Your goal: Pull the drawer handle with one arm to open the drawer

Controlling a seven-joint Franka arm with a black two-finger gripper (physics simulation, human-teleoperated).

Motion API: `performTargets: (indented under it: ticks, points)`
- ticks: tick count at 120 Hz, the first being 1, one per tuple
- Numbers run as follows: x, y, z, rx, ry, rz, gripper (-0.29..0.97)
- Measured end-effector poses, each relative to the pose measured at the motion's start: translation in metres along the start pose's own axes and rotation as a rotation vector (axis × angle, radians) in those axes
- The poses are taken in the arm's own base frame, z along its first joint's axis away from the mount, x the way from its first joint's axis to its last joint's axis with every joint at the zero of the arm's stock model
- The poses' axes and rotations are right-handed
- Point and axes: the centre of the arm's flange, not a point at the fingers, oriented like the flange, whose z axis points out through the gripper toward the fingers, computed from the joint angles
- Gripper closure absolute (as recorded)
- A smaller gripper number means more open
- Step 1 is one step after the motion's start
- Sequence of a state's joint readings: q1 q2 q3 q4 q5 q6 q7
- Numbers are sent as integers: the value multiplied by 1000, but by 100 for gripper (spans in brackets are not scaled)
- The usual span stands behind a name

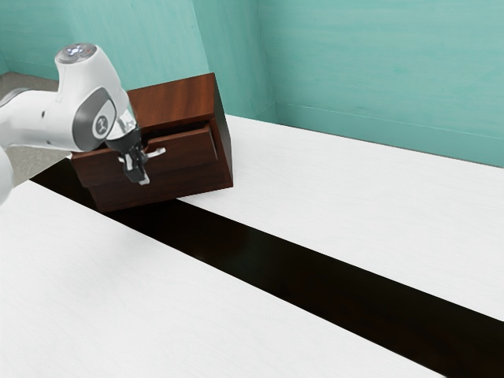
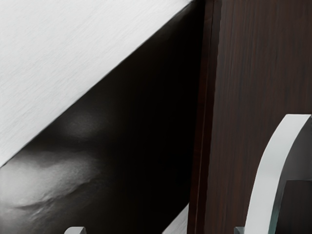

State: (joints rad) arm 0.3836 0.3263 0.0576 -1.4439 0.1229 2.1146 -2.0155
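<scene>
Teal walls [image 1: 378,55] back a white table [image 1: 354,197] w/ a black stripe [image 1: 315,283] across it. A dark wood cabinet [image 1: 181,94] sits on that stripe, right where the arm [image 1: 47,122] reaches. The gripper [image 1: 136,168] hangs fingers-down, close against the drawer [image 1: 185,153] front, so the task's thing is directly facing the hand, w/ the silver handle [image 1: 157,150] just beside the fingers. Fingers are apart and clamp nothing. In the wrist view two fingertips [image 2: 74,230] show w/ a wide gap, mostly over the stripe [image 2: 136,146] and a slice of table [image 2: 73,58] below the hand. The drawer face [image 2: 248,73] runs past one tip, and the curved handle [image 2: 273,165] arches off it on the outer side of that tip, so the bar looks to lie beside the gap, not btwn the fingers. Prob. reason for the pose: a hand held upright along the front lets the fingers drop either side of the bar, or lets one finger hook behind it, w/o hitting the wood. My read is pull under way, one finger hooked behind the handle. The drawer front looks a touch proud of the cabinet w/ a dark slot above, so I'd call it already partly open. The next move is likely to keep pulling the drawer outward with the hooked finger. The cabinet sits skewed to the stripe, so the pull should follow the drawer's own slide line. An off-axis pull could jam it or drag the whole cabinet.
</scene>
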Motion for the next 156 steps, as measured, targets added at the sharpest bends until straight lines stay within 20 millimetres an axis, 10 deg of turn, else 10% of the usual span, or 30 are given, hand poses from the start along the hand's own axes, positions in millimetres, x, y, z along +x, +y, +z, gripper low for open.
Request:
performTargets:
  ticks: [156]
  points:
    - [7, -37, -30, 23, -6, 13, 34]
